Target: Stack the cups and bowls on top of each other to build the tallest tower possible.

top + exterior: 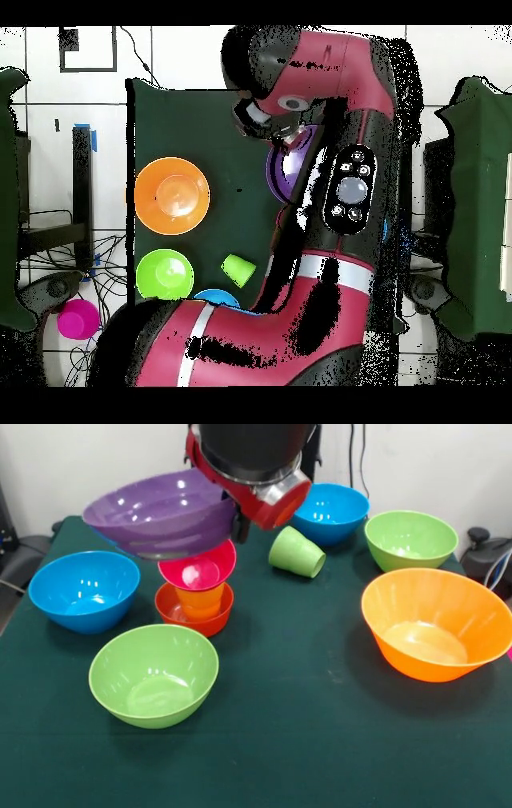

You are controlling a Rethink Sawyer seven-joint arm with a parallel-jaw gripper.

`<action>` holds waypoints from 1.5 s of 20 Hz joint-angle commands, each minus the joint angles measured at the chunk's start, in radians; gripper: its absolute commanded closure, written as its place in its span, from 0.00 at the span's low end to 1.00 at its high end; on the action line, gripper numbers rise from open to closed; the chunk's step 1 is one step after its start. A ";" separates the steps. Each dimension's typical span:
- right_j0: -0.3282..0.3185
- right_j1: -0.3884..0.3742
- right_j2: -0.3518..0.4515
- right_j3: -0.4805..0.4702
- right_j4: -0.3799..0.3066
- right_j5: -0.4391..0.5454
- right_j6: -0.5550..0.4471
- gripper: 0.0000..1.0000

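The tower stands left of centre: a small red-orange bowl (210, 618) holds the orange cup (200, 600), and the magenta bowl (198, 570) sits on the cup. My gripper (238, 523) is shut on the right rim of the shallow purple bowl (156, 514). It holds the bowl tilted in the air above and in front of the magenta bowl. The purple bowl also shows in the overhead view (288, 165), mostly under the arm. The light green cup (297, 552) (237, 269) lies on its side to the right of the tower.
One blue bowl (84, 590) sits at the left and another (330, 512) at the back. One green bowl (154, 674) is in front of the tower and another (410, 538) (164, 274) is at the back right. The largest orange bowl (436, 624) (172, 195) is at the right.
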 commanded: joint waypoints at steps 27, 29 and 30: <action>0.104 -0.203 -0.074 0.640 0.008 -0.544 0.116 1.00; 0.099 -0.185 -0.076 0.630 0.001 -0.559 0.108 1.00; 0.097 -0.179 -0.073 0.631 0.005 -0.559 0.108 1.00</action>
